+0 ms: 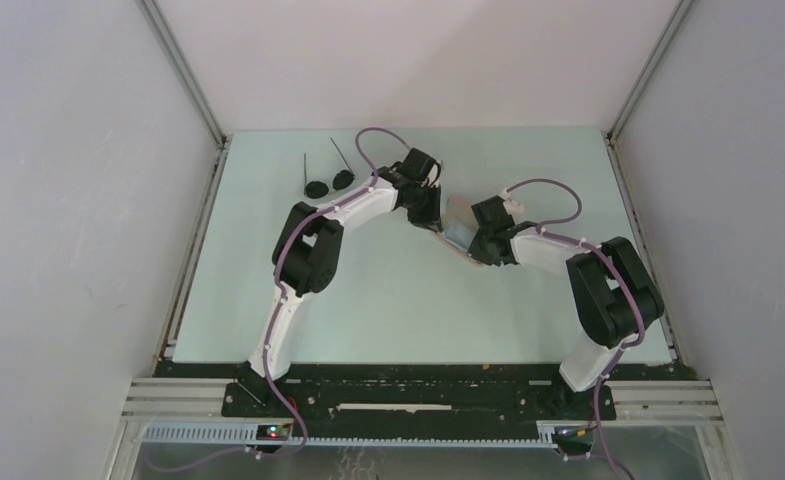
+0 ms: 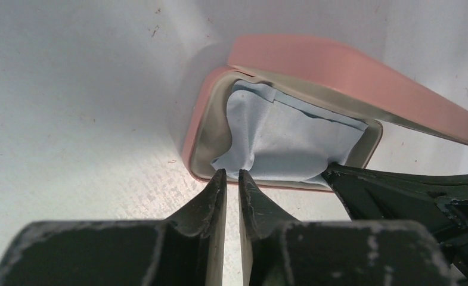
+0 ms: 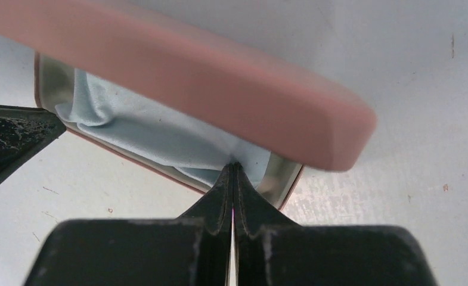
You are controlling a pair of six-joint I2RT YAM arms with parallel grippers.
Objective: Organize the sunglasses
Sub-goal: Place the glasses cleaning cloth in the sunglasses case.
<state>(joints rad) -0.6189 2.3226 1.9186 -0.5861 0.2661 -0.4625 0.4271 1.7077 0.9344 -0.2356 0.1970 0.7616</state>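
The sunglasses [image 1: 315,189] lie on the table at the back left, two dark round lenses with thin arms pointing away, apart from both grippers. The pink case [image 1: 459,226] lies open between the grippers, with the light blue cloth [image 2: 285,137] inside it. My left gripper [image 2: 231,173] is closed to a narrow gap on the corner rim of the case [image 2: 338,62]. My right gripper [image 3: 234,165] is shut on the cloth [image 3: 148,128] at the other end of the case [image 3: 189,65], under the raised lid.
White walls with metal corner rails enclose the pale table [image 1: 388,310] on three sides. Both arms [image 1: 308,250] reach toward the middle, tips almost meeting at the case. The right finger [image 2: 410,190] shows in the left wrist view.
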